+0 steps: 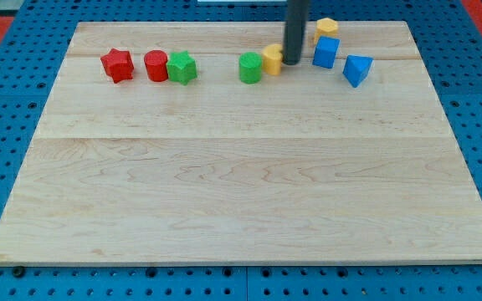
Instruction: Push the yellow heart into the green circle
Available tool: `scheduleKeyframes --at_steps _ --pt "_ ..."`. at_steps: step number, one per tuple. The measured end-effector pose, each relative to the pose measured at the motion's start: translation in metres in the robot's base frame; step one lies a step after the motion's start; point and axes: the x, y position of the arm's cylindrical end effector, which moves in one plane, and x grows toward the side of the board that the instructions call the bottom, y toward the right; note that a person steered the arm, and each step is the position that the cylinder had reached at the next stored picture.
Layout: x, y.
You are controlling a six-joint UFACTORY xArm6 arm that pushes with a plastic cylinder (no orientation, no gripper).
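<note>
The yellow heart (273, 59) lies near the view's top, touching the right side of the green circle (250, 68). My dark rod comes down from the top edge, and my tip (293, 61) rests against the yellow heart's right side. The green circle sits just left of the heart.
A red star (117, 64), a red circle (156, 65) and a green star (182, 67) stand in a row at the top left. A yellow block (326, 28), a blue cube (325, 52) and a blue block (356, 69) lie right of my tip. The wooden board (241, 192) fills most of the view.
</note>
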Motion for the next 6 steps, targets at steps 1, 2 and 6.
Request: scheduleKeyframes --at_steps 1,2,6 --pt "-0.028 -0.025" --pt "-0.049 -0.032" --pt "-0.011 -0.048"
